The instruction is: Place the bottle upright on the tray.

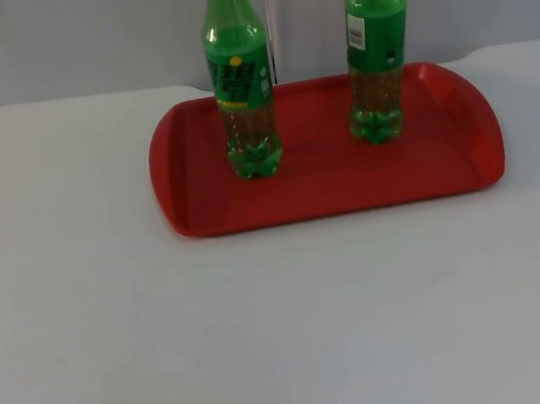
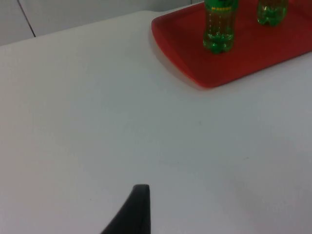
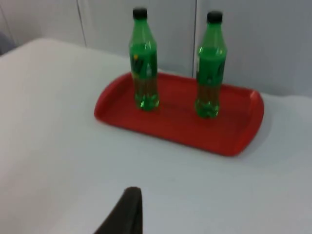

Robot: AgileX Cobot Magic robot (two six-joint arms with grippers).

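A: What stood on the red plastic tray [image 1: 461, 154]?

B: Two green plastic bottles, both upright and well apart. The left bottle [image 1: 240, 77] had a yellow-green label facing the top camera; the right bottle [image 1: 375, 51] showed a white label patch.

A: Did the wrist cameras add anything?

B: The right wrist view took in both whole, the left bottle [image 3: 143, 61] and the right bottle [image 3: 210, 66], black caps included, which the top view cut off. The left wrist view caught their bases on the tray [image 2: 180, 46], near its rounded corner.

A: And the arms?

B: Each wrist view showed one black fingertip, left [image 2: 134, 212] and right [image 3: 124, 214], over bare white table [image 1: 267, 340], well short of the tray. I couldn't tell whether either claw was spread or pressed together.
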